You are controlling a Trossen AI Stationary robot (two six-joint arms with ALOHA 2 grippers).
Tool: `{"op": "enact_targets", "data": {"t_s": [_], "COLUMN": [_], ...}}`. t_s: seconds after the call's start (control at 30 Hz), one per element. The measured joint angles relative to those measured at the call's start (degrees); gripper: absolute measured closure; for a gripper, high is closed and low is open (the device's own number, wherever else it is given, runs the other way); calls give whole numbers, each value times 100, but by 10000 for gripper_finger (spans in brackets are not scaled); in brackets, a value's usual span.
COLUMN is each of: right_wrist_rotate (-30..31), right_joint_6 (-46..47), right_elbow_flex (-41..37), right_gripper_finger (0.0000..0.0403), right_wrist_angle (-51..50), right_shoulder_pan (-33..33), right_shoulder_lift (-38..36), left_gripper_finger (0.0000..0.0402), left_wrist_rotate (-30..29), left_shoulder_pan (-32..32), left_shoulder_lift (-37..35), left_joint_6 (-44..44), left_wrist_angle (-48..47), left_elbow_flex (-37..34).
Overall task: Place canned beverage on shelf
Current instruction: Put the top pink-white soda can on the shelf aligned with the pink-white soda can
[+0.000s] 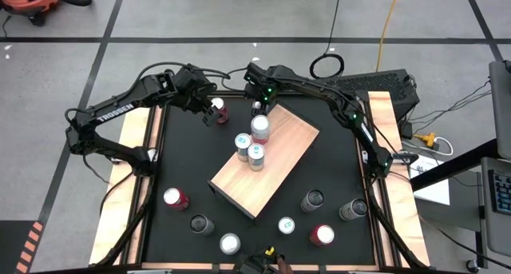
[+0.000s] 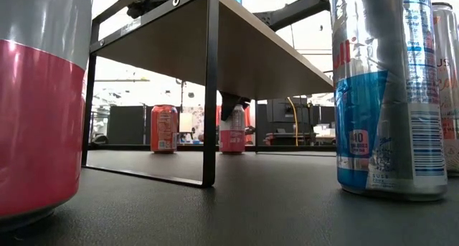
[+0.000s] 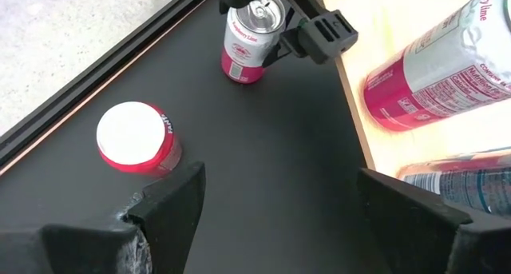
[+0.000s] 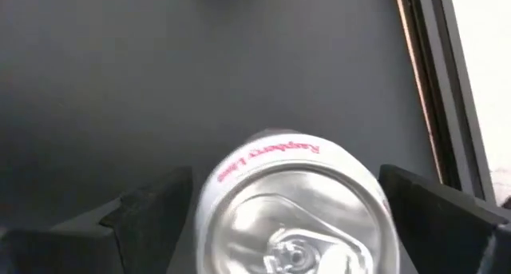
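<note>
Shelf: centre of the high view, set askew; three cans on its upper-left end, one partly hidden by another.
Right gripper: upper centre, fingers spread either side of a pink-and-white can; contact hard to tell, can's body cut off at wrist view's lower edge.
Left gripper: upper left, fingers apart, empty, by a red can.
Low view: shelf top hidden, underside only.
</note>
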Motion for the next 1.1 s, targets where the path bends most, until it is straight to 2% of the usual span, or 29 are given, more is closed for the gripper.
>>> {"op": "enact_targets", "data": {"t_s": [0.33, 0.57, 0.67, 0.93, 1.1], "right_wrist_rotate": [7, 22, 31, 28, 4], "right_joint_6": [41, 123, 125, 210, 318], "right_elbow_flex": [0, 0, 0, 2, 181], "right_gripper_finger": [35, 121, 145, 124, 133], "right_wrist_angle": [-12, 7, 15, 51, -124], "right_shoulder_pan": [0, -4, -2, 15, 17], "right_shoulder_lift": [-2, -2, -4, -17, -17], "left_gripper_finger": [77, 77, 77, 77, 77], "left_wrist_rotate": [-78, -107, -107, -107, -189], "left_shoulder_pan": [-116, -116, -116, -116, -116], "left_shoulder_lift": [0, 0, 1, 1, 1], "left_joint_6": [-22, -24, -24, -25, 7], "left_wrist_angle": [4, 11, 11, 11, 11], "left_elbow_flex": [0, 0, 0, 2, 2]}}
